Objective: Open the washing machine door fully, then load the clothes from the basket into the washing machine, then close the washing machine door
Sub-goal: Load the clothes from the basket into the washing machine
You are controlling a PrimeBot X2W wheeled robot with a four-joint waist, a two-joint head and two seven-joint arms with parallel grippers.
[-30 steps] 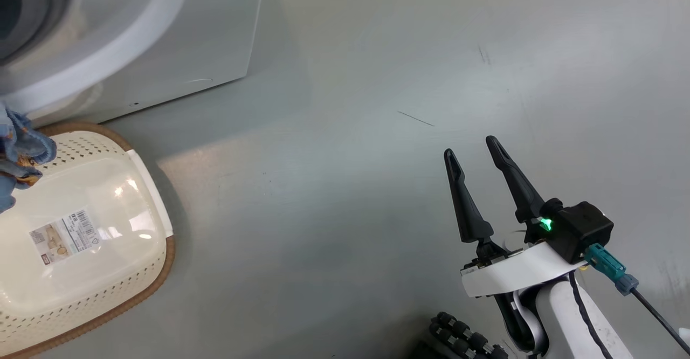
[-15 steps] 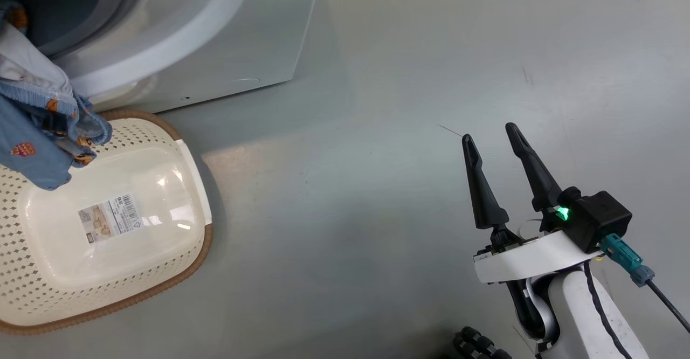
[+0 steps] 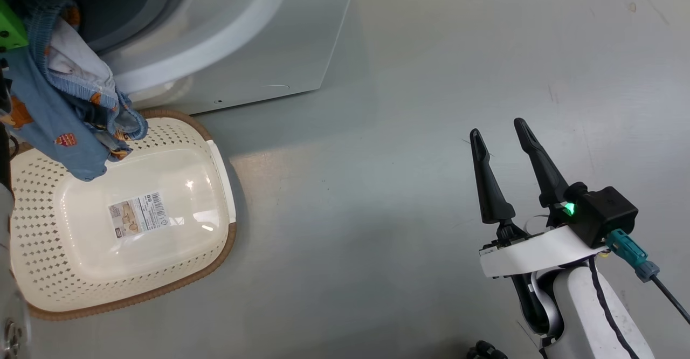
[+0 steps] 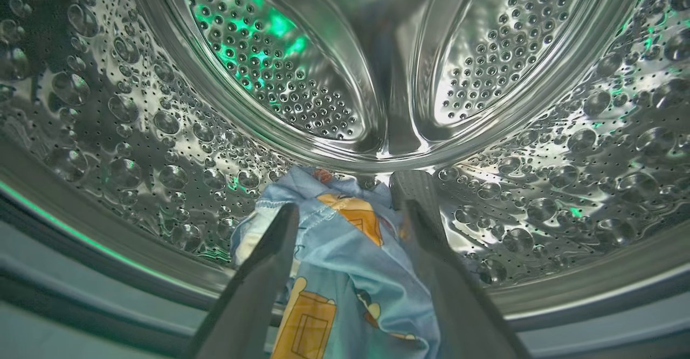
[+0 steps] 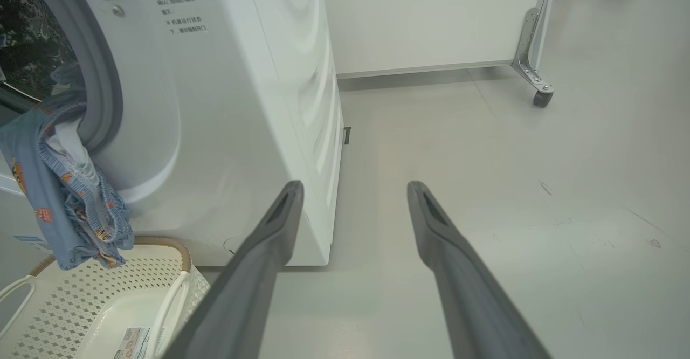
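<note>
The washing machine (image 3: 280, 41) stands at the upper left, and its door is out of view. Light-blue printed clothes (image 3: 59, 116) hang out of its mouth over the cream basket (image 3: 48, 224) on the floor in front. In the left wrist view my left gripper (image 4: 349, 194) reaches into the steel drum (image 4: 345, 52). Its fingers are spread wide, with the clothes (image 4: 345, 273) lying between them. My right gripper (image 3: 498, 127) hovers open over bare floor at the lower right, nothing between its fingers. In the right wrist view the clothes (image 5: 59, 186) droop from the gasket above the basket (image 5: 70, 299).
A barcode label (image 3: 137, 214) lies on the bare basket bottom. A white panel on a metal caster (image 5: 542, 97) stands behind the machine (image 5: 242, 105). Open grey floor (image 3: 404, 132) stretches between the basket and my right arm. A teal plug and cable (image 3: 628, 251) trail from the right wrist.
The head camera has turned, so the machine, basket and clothes slide rightward into the picture. More of the hanging clothes shows at the machine's mouth. The right gripper stays open.
</note>
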